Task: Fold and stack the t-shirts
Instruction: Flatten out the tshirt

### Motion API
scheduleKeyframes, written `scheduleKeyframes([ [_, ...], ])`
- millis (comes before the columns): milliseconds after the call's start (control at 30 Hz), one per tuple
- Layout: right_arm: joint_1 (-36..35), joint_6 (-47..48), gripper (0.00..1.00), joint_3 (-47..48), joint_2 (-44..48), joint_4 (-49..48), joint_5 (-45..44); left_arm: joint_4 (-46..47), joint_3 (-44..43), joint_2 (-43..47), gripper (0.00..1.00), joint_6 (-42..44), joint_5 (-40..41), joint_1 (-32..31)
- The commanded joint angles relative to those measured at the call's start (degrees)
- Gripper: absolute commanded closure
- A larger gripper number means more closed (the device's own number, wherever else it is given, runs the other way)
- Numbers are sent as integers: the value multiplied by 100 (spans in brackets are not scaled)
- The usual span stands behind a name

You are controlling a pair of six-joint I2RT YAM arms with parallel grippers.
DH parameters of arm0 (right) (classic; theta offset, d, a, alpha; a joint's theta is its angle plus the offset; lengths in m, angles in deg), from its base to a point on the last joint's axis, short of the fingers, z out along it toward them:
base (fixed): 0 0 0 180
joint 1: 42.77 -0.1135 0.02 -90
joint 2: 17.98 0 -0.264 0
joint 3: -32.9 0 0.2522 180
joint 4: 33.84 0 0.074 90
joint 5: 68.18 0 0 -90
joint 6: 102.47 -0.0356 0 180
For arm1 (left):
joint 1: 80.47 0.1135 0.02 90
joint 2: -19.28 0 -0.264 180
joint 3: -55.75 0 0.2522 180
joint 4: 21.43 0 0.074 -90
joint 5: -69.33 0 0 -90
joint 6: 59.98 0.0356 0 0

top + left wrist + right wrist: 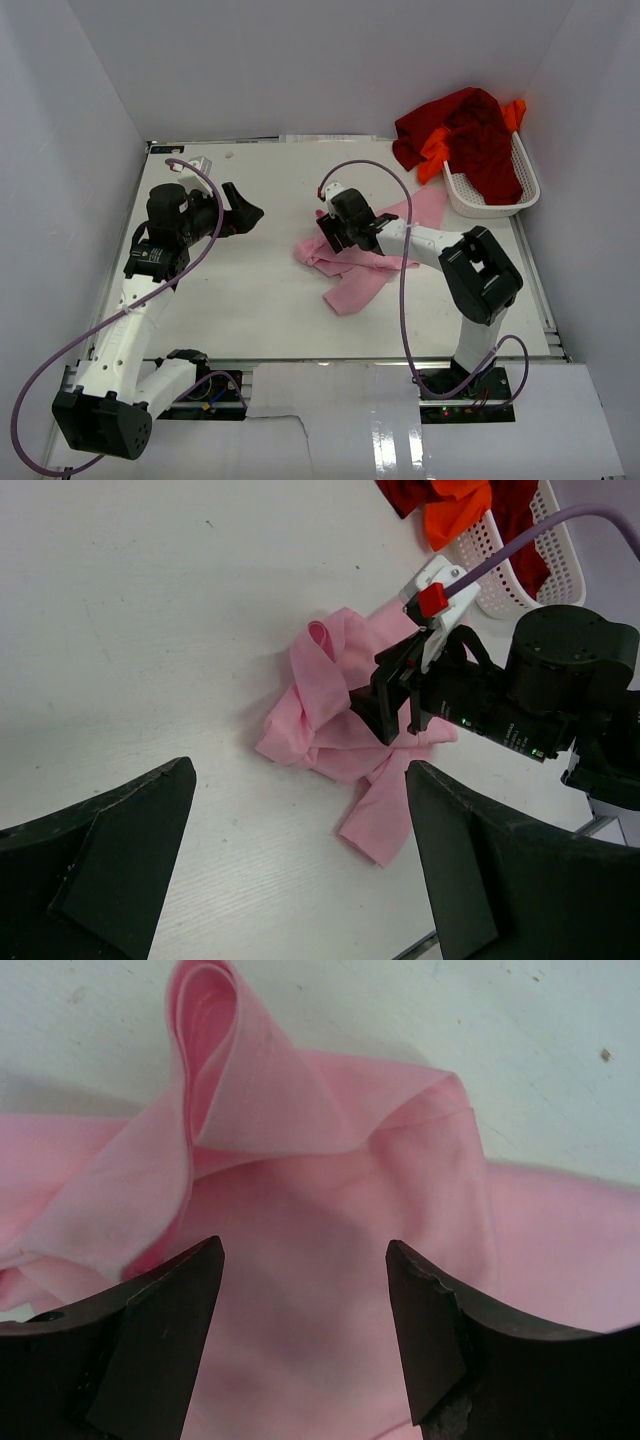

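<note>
The light pink t-shirt (352, 275) lies crumpled in the middle of the table, one strip of it trailing toward the near edge. My right gripper (333, 236) is low over its far part. In the right wrist view its jaws (305, 1250) stand open just above the pink cloth (300, 1140), gripping nothing. My left gripper (246, 214) hovers open and empty to the left, apart from the shirt; its view looks down on the pink heap (320, 700) and the right gripper (372, 715). The dark red t-shirt (470, 128) and the bright orange t-shirt (437, 150) hang over the basket.
A white mesh basket (485, 208) stands at the far right corner of the table, also seen as the basket (560, 570) in the left wrist view. White walls close in the left, back and right sides. A purple cable loops off each arm.
</note>
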Motion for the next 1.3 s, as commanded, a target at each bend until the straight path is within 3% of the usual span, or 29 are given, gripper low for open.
scheduleKeyframes([
  [0,-115,1,27,388,-170,-227,51,-101,-178,130,3,111,16,16],
  [833,-388,633,23,1688,-1137,-131,-20,-154,-160,130,3,156,78,16],
  [967,-397,1054,19,2284,-1400,123,50,-163,-160,112,3,147,61,25],
  [1067,-388,1196,3,2759,-1585,553,165,-154,-169,112,3,147,61,25],
  [1267,-248,1223,7,4218,-2330,1352,234,-154,-195,51,3,138,78,25],
])
